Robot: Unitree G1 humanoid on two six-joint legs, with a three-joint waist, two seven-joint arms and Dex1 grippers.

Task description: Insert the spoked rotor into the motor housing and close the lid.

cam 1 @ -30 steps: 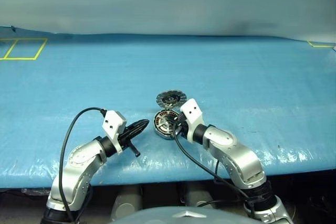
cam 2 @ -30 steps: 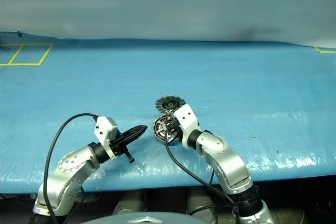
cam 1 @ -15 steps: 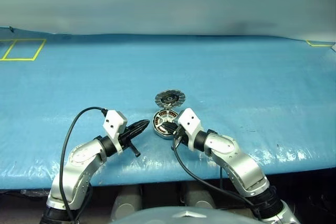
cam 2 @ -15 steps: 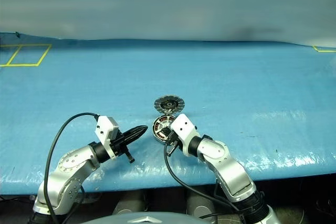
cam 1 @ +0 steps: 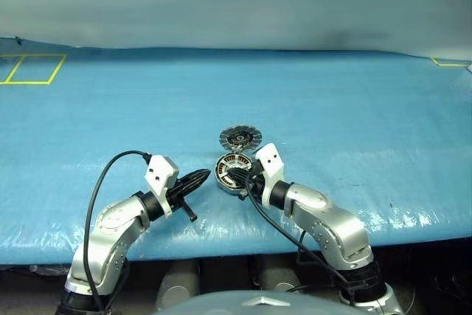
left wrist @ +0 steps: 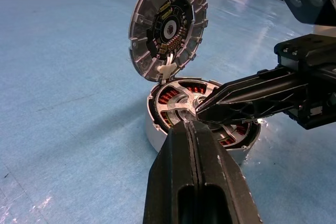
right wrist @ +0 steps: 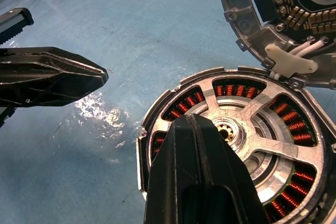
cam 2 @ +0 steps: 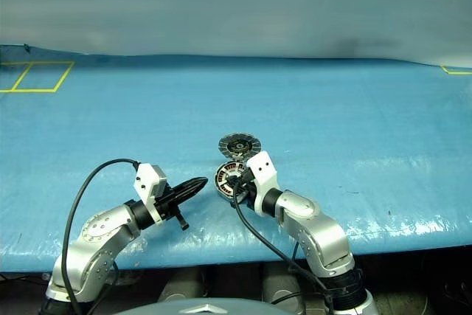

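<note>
- Blue table cover (cam 1: 354, 108): same as before, yellow tape square (cam 1: 33, 68) at 10 o'clock.
- Motor housing (right wrist: 236, 145) hasn't moved, spoked rotor (right wrist: 247, 129) sitting inside, lid (left wrist: 167, 24) flipped open at its 12 o'clock.
- Right gripper (cam 1: 237, 175), clenched and empty, has shifted back over the rotor hub.
- Left gripper (cam 1: 203, 175), clenched and empty, stays at the housing's 9 o'clock.

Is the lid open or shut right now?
Open: the lid stands tipped up off the motor housing, with the spoked rotor and copper windings exposed.

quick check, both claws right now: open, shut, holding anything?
Left claw: shut, holding nothing, tip beside the motor housing.
Right claw: shut, holding nothing, tip over the spoked rotor seated in the housing.
</note>
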